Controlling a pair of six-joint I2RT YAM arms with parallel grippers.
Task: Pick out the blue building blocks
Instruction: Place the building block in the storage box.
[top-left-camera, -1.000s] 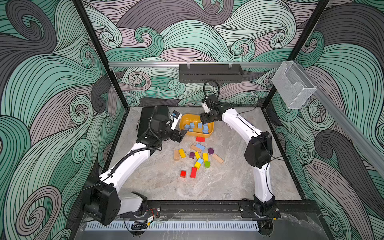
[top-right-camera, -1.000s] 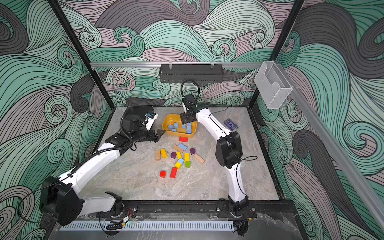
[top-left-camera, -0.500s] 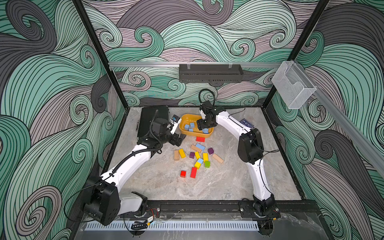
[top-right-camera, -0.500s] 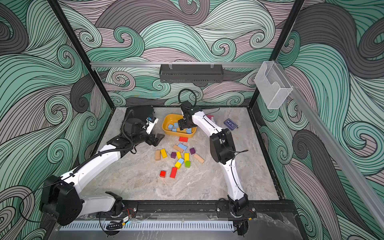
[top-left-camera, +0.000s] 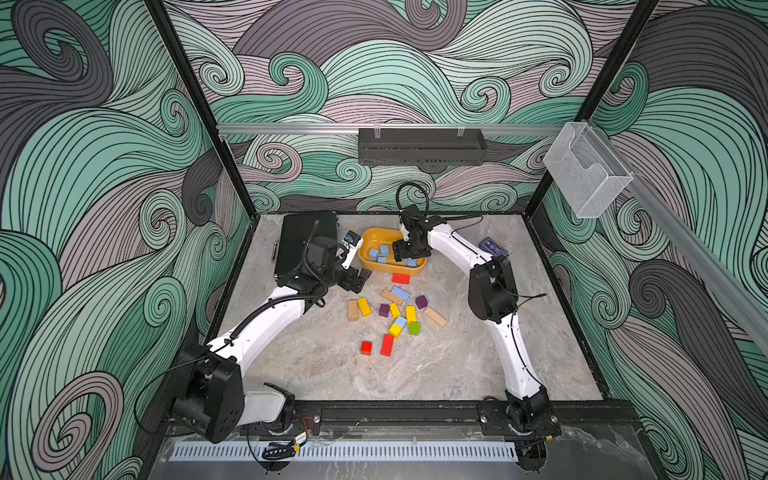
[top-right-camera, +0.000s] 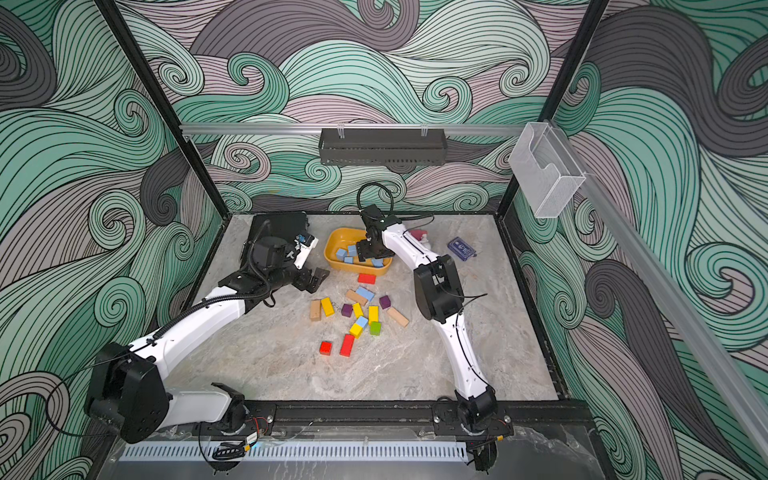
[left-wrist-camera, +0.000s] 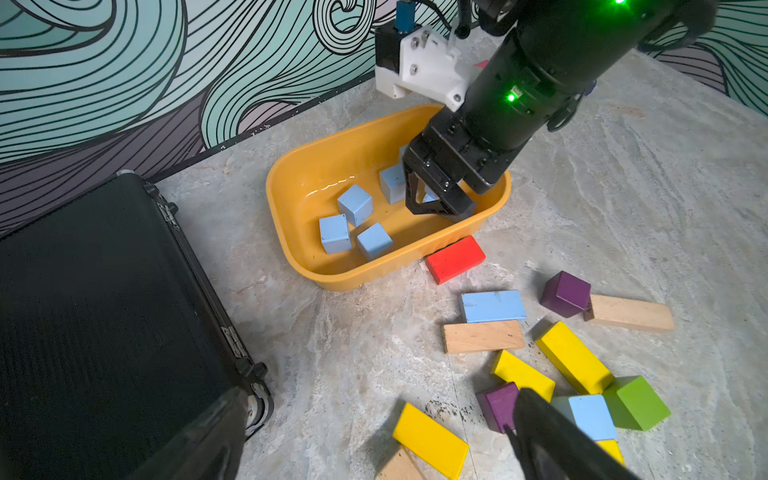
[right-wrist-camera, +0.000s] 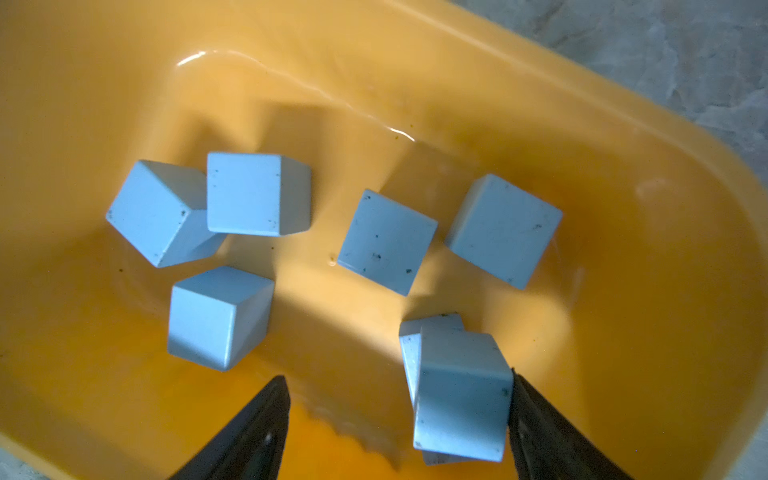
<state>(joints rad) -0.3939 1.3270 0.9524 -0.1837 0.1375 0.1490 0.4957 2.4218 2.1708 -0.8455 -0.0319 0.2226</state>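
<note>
Right wrist view: your right gripper (right-wrist-camera: 398, 375) is opening, coming down beside a blue cube (right-wrist-camera: 461, 395) at lower right in the yellow tub (right-wrist-camera: 623, 124); two blue blocks (left-wrist-camera: 492, 305) are waiting outside.

Bright, even light from above casts soft shadows, glare streaks the yellow tub (right-wrist-camera: 374, 62), and both top views bow at their edges.

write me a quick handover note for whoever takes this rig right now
left gripper: jaws open, empty, above the table between the black case and the yellow tray.
right gripper: jaws open, down inside the tray, with a blue cube against one jaw.
done: at least six blue cubes are in the tray.
left: the blue brick and the loose blue cube lie on the table among the other colours.
</note>
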